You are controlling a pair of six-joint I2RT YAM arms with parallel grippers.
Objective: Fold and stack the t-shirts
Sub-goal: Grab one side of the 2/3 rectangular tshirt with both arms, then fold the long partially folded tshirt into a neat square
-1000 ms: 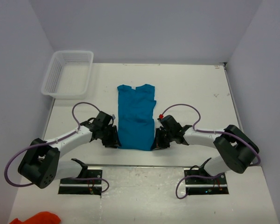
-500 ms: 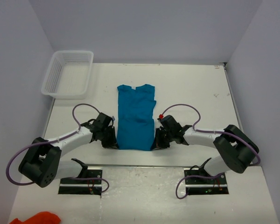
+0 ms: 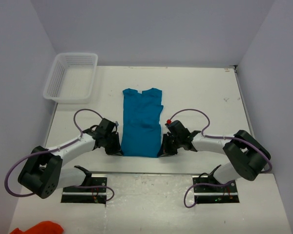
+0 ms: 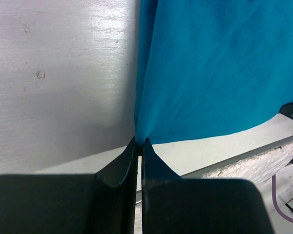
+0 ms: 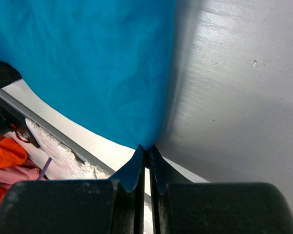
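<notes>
Closing on the shirt within the last second, the left hand now pinches its near left corner, matching the right hand, already clamped on the near right corner. With both hem corners held, a fold toward 12 o'clock looks ready. Open counter lies beyond the collar, and the basket sits well apart at 10 o'clock.

Light is bright and even from above, with soft shadows. The surface shows a mild sheen in the sharp wrist views.
</notes>
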